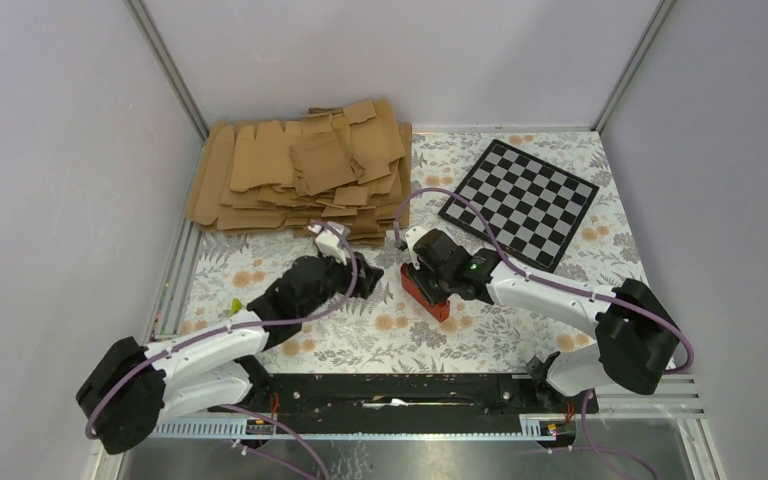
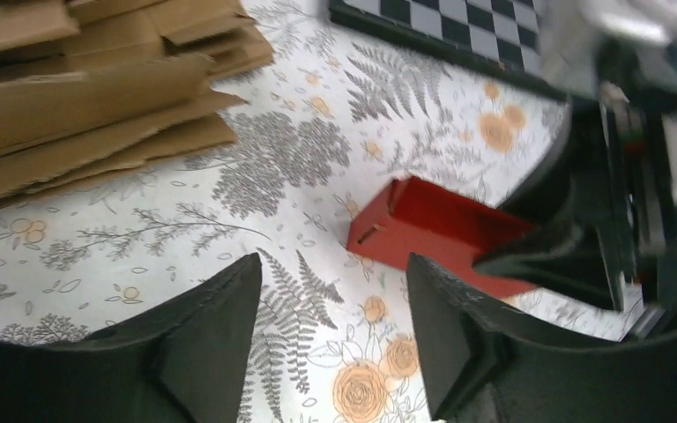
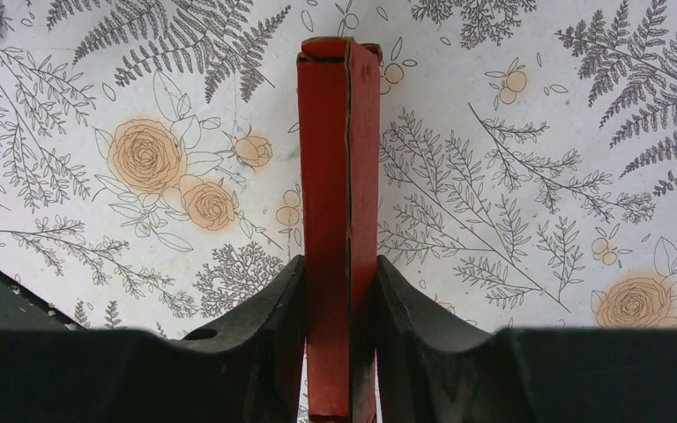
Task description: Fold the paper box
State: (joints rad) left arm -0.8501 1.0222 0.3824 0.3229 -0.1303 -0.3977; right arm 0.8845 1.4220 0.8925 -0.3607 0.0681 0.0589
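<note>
Far end of paper box (image 2: 432,231) hidden

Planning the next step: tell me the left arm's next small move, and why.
Probably ease the open left gripper forward to the free end of the bright red card box; the right gripper clamps its other part.

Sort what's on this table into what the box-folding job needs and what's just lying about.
Job: paper box, clamped by right gripper; left gripper, open nearby.
Lying about: brown cardboard blanks; checkered board.
</note>
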